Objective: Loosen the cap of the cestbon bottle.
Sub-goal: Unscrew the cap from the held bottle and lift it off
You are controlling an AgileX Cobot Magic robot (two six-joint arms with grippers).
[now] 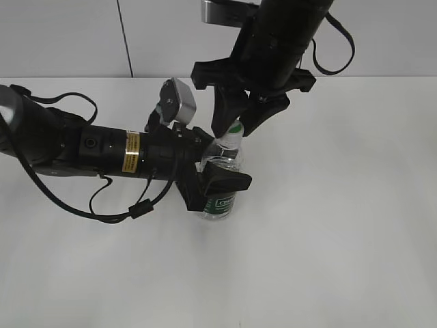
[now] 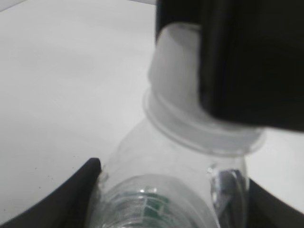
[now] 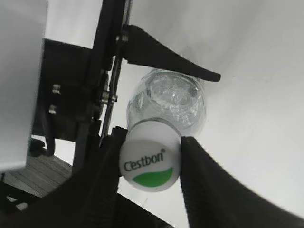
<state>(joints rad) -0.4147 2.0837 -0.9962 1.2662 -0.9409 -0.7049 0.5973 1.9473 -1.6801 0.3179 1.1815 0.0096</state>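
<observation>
Exterior view: bottle (image 1: 222, 195) stands upright on the white desk (image 1: 328, 246), near centre. Left gripper (image 1: 217, 183) comes in from the side, jaws clamped on the bottle's body at label height. Right gripper (image 1: 234, 130) hangs from above, jaws closed on the cap (image 1: 235, 128).

Right wrist view: cap (image 3: 149, 163) top faces the camera, white with green half-disc and "Cestbon" lettering; a black finger (image 3: 209, 190) presses each side.

Left wrist view: cap (image 2: 173, 80) partly covered by a black finger (image 2: 251, 61); bottle shoulder (image 2: 180, 161) sits between the left fingers.
</observation>
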